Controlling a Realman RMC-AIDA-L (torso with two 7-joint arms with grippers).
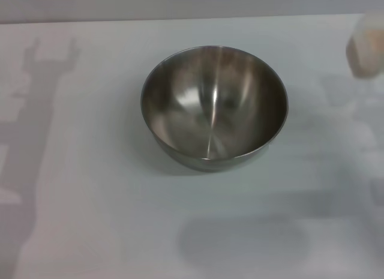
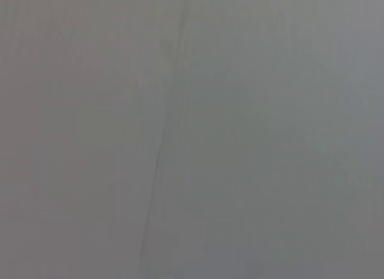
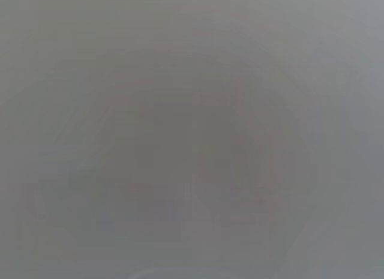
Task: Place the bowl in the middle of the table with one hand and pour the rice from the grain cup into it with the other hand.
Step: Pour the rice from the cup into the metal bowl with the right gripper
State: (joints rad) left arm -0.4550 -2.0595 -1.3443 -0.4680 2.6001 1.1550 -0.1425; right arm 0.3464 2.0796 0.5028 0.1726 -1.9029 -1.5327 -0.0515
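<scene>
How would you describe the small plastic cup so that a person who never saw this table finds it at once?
Start at the white table and its large round steel bowl near the middle. Look from the bowl toward the far right edge: there the small translucent grain cup is held in the air, partly cut off. It is pale and far smaller than the shiny bowl.

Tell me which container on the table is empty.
The steel bowl mid-table: its inside shows bare metal. The grain cup at the far right edge looks pale and filled.
</scene>
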